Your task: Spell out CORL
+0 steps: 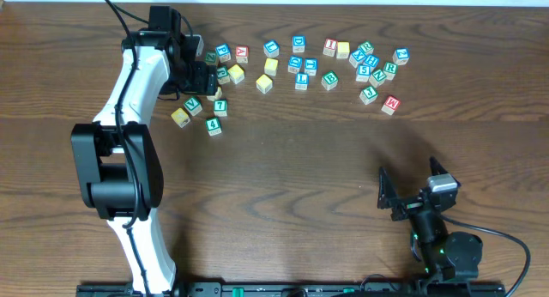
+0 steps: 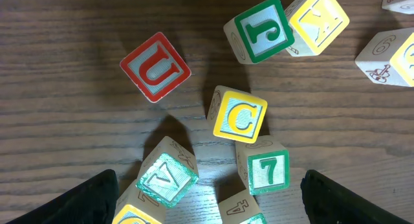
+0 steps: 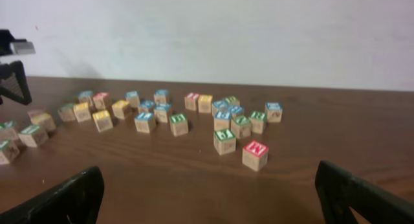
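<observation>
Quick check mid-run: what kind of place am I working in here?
Most likely a robotics lab bench: a wood-grain table backed by a plain white wall, a left arm and right arm mounted at its near edge, and wooden alphabet cubes scattered on top.

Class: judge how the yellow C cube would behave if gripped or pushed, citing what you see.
The C cube looks like solid wood, so probably stiff and light. Its flat faces and square edges suggest it will slide rather than roll. The 7 cube sits close beside it, so a push that way would likely nudge that too.
</observation>
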Available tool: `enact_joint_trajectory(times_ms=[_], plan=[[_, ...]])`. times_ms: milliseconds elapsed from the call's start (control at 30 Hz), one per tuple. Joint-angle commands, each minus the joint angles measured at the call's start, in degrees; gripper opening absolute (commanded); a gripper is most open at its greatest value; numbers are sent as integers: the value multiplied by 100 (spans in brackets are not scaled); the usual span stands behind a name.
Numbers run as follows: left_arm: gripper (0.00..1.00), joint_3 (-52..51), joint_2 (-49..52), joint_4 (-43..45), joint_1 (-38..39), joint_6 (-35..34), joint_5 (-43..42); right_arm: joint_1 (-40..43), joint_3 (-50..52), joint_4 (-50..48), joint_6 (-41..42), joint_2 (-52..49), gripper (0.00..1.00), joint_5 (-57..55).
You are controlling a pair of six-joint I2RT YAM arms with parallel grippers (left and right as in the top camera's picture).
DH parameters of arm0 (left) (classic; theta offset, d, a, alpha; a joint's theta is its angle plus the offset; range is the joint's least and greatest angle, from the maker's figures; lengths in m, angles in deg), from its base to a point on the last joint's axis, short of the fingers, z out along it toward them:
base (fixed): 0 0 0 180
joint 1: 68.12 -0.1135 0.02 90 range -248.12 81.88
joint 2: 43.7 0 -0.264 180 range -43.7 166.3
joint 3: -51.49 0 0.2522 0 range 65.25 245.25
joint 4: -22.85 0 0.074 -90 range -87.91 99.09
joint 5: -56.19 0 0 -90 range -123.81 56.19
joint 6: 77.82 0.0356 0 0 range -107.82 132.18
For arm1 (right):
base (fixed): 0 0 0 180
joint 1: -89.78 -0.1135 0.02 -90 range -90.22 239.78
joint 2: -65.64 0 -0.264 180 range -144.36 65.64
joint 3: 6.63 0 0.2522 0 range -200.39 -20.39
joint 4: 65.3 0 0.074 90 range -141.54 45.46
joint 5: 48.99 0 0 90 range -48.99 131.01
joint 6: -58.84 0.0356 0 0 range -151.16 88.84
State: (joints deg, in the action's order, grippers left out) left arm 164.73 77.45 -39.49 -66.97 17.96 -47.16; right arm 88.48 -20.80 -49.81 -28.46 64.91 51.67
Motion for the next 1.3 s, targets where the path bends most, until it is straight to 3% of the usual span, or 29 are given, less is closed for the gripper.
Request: enact_joint_trajectory(times_ms=[0, 133, 333, 633, 900, 1000, 1100, 1267], plan=[[89, 98, 37, -15, -4, -72, 55, 24, -44, -129, -11, 9, 99, 181], [89, 98, 35, -57, -4, -72, 55, 24, -396, -28, -2, -35, 99, 472], [89, 101, -136, -280, -4, -76, 55, 24, -1891, 1266, -142, -916, 99, 693], [90, 101, -678, -313, 61, -289, -114, 24, -4312, 2680, -752, -3265, 99, 863], [99, 101, -708, -48, 433, -223, -50, 24, -6649, 4765, -970, -5549, 99, 861], [98, 101, -702, 79, 527, -223, -50, 24, -7440, 5549, -1150, -6247, 99, 909], [98, 98, -693, 245, 553, -221, -50, 24, -8026, 5987, -1152, -6791, 99, 1029], [100, 98, -629, 483, 560, -151, 66, 13, -8078, 5855, -1110, -7088, 99, 1257]])
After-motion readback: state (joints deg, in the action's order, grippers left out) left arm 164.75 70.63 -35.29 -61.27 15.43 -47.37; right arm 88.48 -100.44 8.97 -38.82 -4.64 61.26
